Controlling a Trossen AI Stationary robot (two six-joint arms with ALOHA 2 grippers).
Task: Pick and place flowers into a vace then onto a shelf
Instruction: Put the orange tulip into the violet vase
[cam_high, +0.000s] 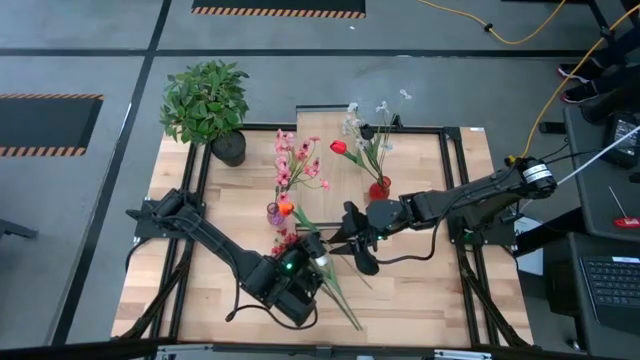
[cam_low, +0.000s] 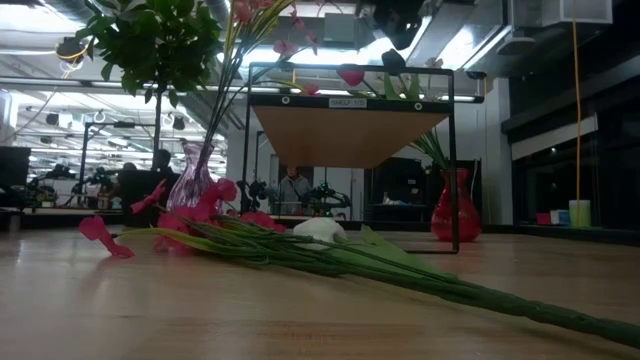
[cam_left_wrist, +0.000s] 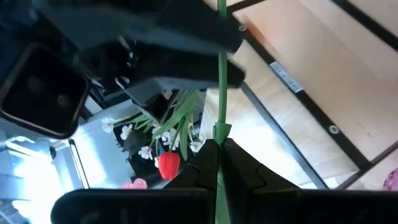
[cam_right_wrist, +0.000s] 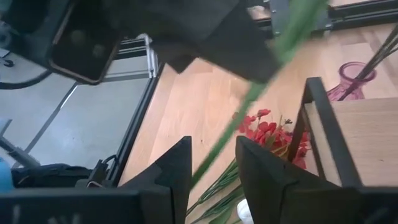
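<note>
My left gripper (cam_high: 312, 252) (cam_left_wrist: 219, 152) is shut on a green flower stalk (cam_left_wrist: 221, 93), held above the table's middle. The stalk runs on between the fingers of my right gripper (cam_high: 352, 240) (cam_right_wrist: 212, 165). That gripper is open, with a finger on either side of the stalk (cam_right_wrist: 214, 149). More flowers (cam_high: 335, 290) (cam_low: 300, 245) lie flat on the tabletop below. A purple vase (cam_high: 274, 213) (cam_low: 195, 180) holds pink blossoms. A red vase (cam_high: 380, 188) (cam_low: 455, 212) holds white flowers and a red one. The shelf (cam_low: 350, 135) (cam_right_wrist: 367, 130) stands raised between them. My left gripper pinches the green stalk (cam_left_wrist: 220, 134) between its two fingertips, and the fingers lie across it. The stalk stands straight out beyond the fingers, lifted clear of the table. Which blossom belongs to it I cannot trace.
A bushy potted plant (cam_high: 205, 100) stands at the far left corner. Black frame rails (cam_high: 200, 200) run along the table's sides. Bare tabletop (cam_high: 230, 190) lies to the left and near right (cam_high: 420, 300). People show in the room beyond the table (cam_low: 290, 190).
</note>
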